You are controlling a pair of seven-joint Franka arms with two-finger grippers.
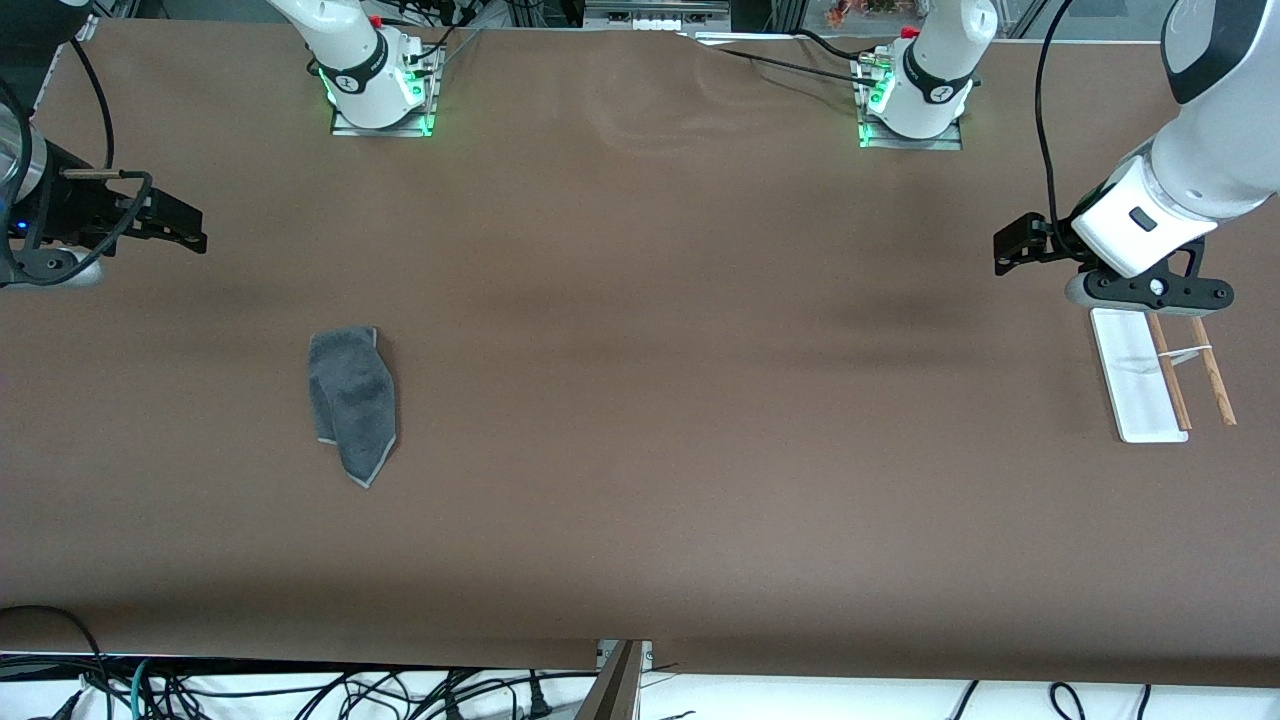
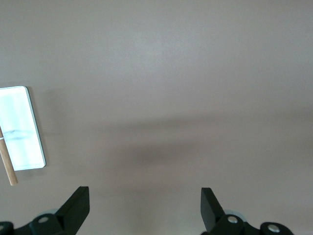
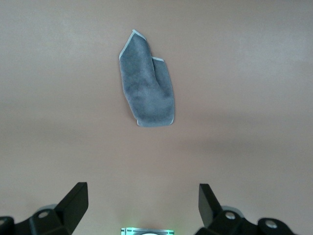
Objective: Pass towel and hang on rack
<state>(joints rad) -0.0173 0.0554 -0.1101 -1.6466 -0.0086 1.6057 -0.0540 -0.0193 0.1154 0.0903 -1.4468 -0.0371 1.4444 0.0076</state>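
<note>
nothing is done yet, we judge: the small dark grey fluffy towel [image 1: 352, 402] lies folded on the brown tabletop [image 1: 640, 480] toward the right arm's end, well apart from the white-based, wooden-rodded rack [image 1: 1160, 375]. the right gripper [image 3: 142, 203] and left gripper [image 2: 144, 205] hover, jaws apart, empty.

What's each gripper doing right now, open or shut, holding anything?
Left gripper: open, empty, up beside the rack.
Right gripper: open, empty; towel flat on the table.
</note>
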